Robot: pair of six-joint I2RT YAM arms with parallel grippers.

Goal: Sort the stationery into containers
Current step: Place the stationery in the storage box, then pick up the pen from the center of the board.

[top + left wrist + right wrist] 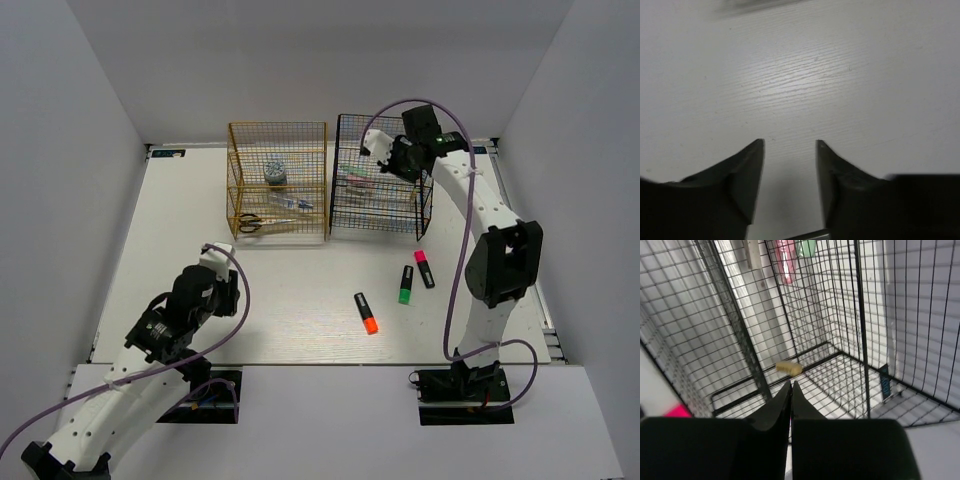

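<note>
Left fingers (220,262): nearest the camera, over the near-left part of the counter (300,330). They were spread apart with nothing between them, and the left wrist view showed only bare white surface under and beyond the tips.

Loose highlighters: three black-bodied pens lay on the counter right of centre, well apart from both sets of fingers. The orange highlighter (366,313) was nearest. The green highlighter (405,285) came next, and the pink highlighter (425,269) lay just beside it, farther back.

Gold rack (240,150): stood at the back, left of centre. The scissors (262,222) lay low at its front. A clear tube (290,203) lay behind them, and the tape roll (276,173) sat farther back again.

Black rack (345,200): stood just beside the gold one, on its right. Pastel highlighters (785,262) lay on a mesh shelf inside it.

Right fingers (791,390): at the far side, reaching over the top right of the black rack. They were pressed flat together and gripped nothing.

Tan eraser (789,368): low inside the black rack, close to a corner post. In the right wrist view it showed just past the closed tips and clear of them. Whether it was resting on the mesh could not be told.
</note>
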